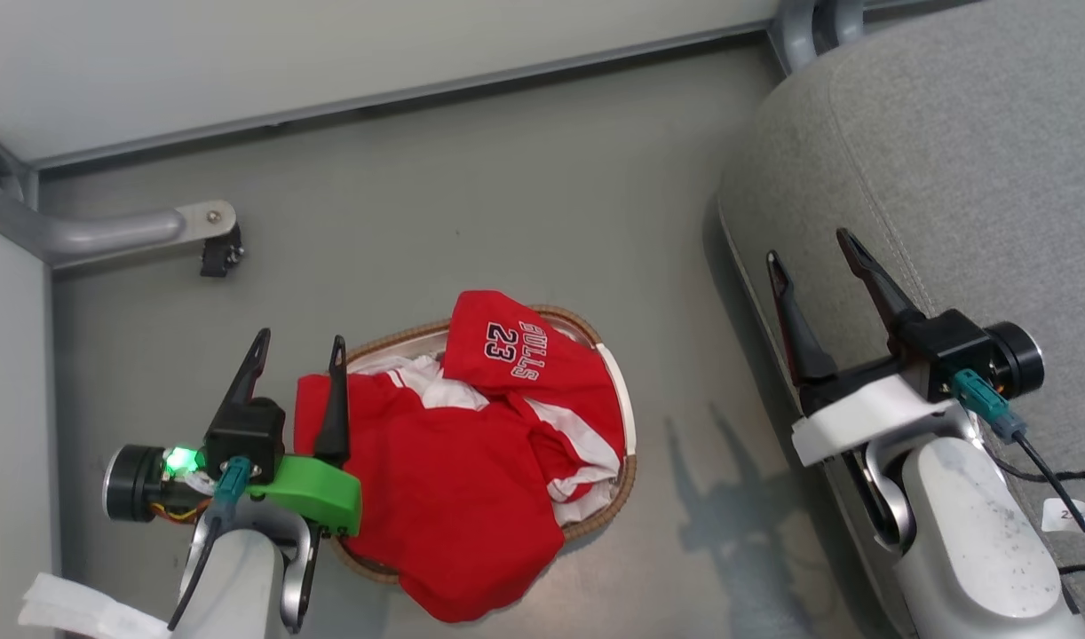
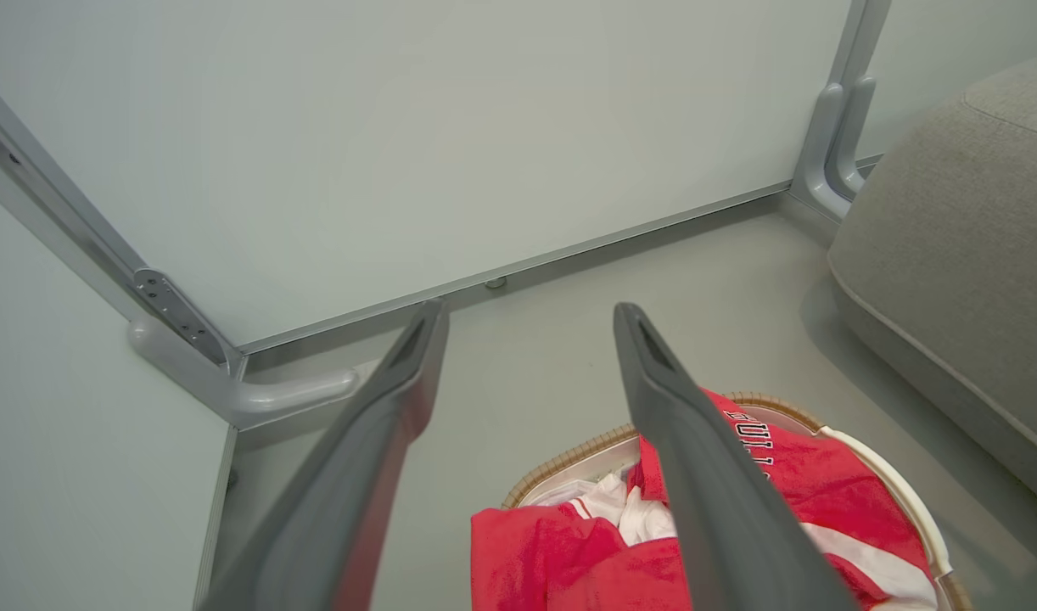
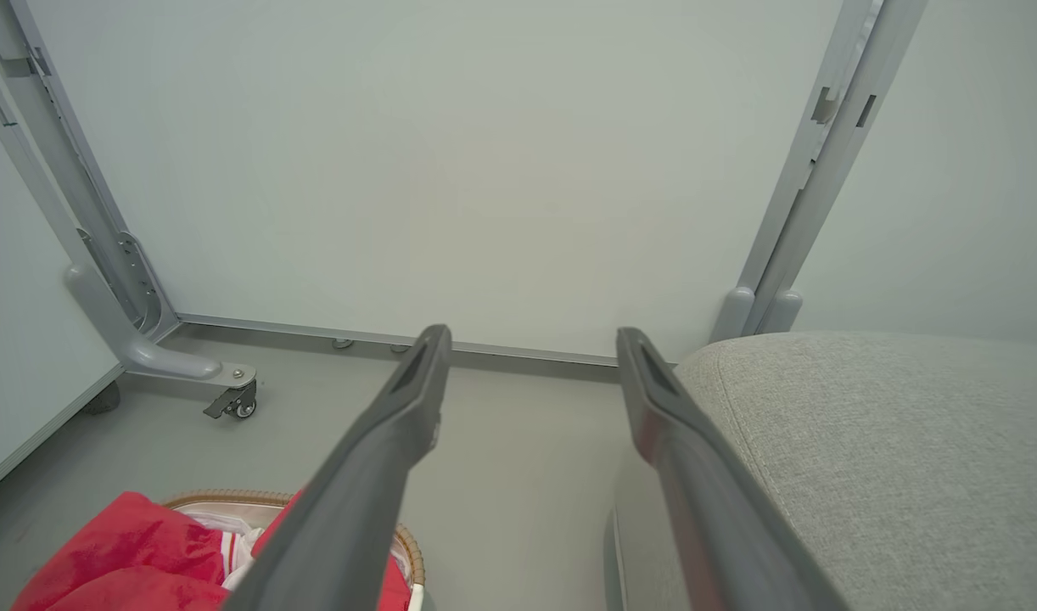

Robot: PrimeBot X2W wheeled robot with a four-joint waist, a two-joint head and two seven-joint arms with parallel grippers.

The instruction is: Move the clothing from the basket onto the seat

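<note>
The clothing (image 1: 471, 453) lay heaped in the basket (image 1: 629, 444), red with white stripe trim. One garment sat on top towards the basket's far end. The other spread over the middle and spilled across the near rim onto the floor (image 1: 507, 204). The upper garment carried "BULLS 23" in white-edged letters, turned sideways in the head view. In the left wrist view only part of the word could be read, beside one finger. A bit of white liner (image 1: 400, 364) showed at the basket's far left, under the brown woven rim.

The left jaws stood wide open with nothing between them, at the basket's left edge. One dark finger (image 1: 334, 399) crossed the red cloth in the head view and the other lay over bare floor. Whether either touched the cloth could not be told. The left arm (image 1: 232, 577) came up from the near left of the basket, its wrist wearing a green mount with a small green light lit.

The right jaws were also spread wide and empty, well to the right of the basket. Their fingers (image 1: 871, 275) pointed away over the rounded edge of the seat (image 1: 951, 177). The right arm (image 1: 978, 550) carried a white mount. The grey seat stood right of the basket with a strip of floor between them. A small caster (image 1: 220, 253) on a metal frame leg stood beyond the basket's far left.
</note>
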